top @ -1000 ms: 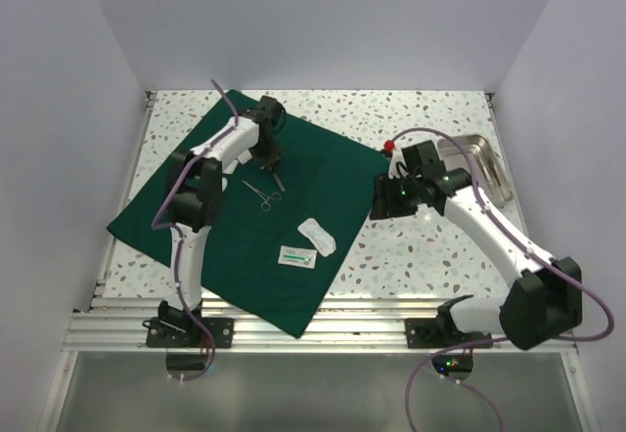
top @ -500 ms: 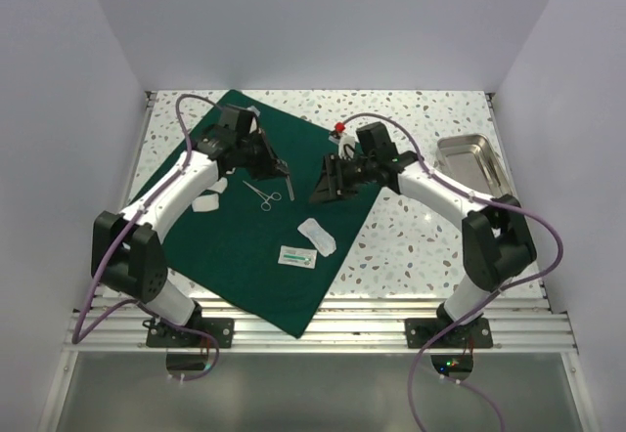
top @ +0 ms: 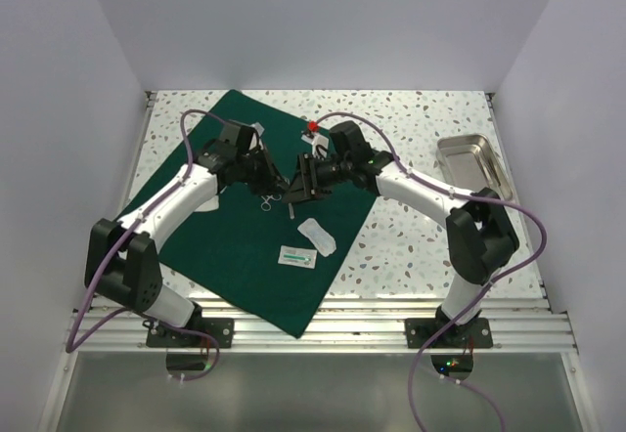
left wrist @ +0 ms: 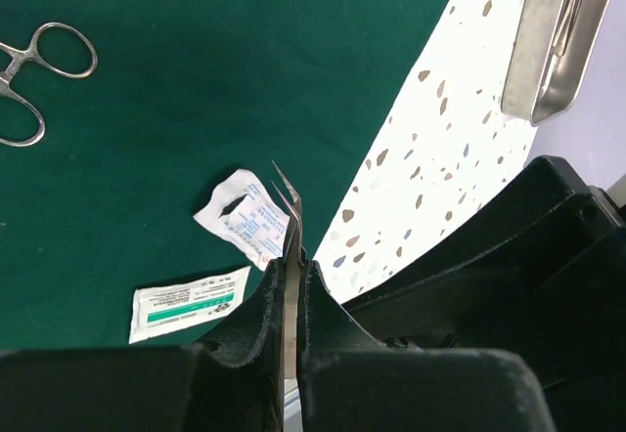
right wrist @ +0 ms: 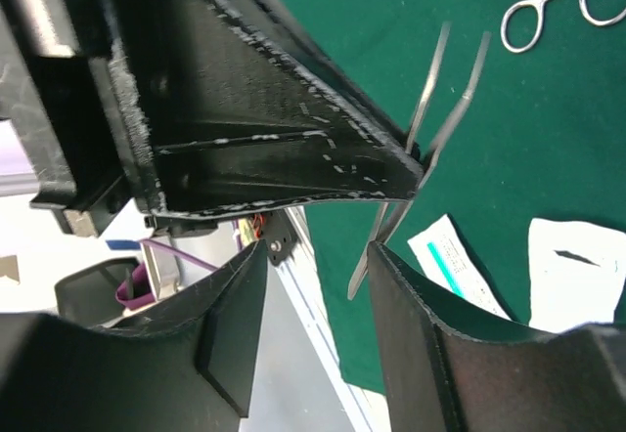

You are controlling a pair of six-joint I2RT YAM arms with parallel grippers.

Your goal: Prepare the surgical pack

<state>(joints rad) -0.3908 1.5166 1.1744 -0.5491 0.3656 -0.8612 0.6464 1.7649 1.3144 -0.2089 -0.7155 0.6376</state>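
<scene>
Progress: early. The surgical pack (top: 235, 246) lies spread as a broad green sheet, set diagonally across the left half of the table, and is not yet folded into a bundle. Resting on it are ring-handled forceps (left wrist: 39, 70), a torn white packet (left wrist: 249, 219) and a green-printed packet (left wrist: 186, 300). The steel tray (top: 474, 163) stands well apart at the right edge. Judged outstanding: placing the last instrument, then all folding.

Tool: the left gripper (left wrist: 290, 276) is clamped tight on a pair of fine tweezers (right wrist: 440, 90), carried above the middle of the sheet with the tips projecting beyond the fingers. The right gripper (right wrist: 318, 256) faces it at close quarters, jaws roughly half apart. The rear end of the tweezers sits in the gap near one finger – contact cannot be confirmed, and nothing is gripped on that side
</scene>
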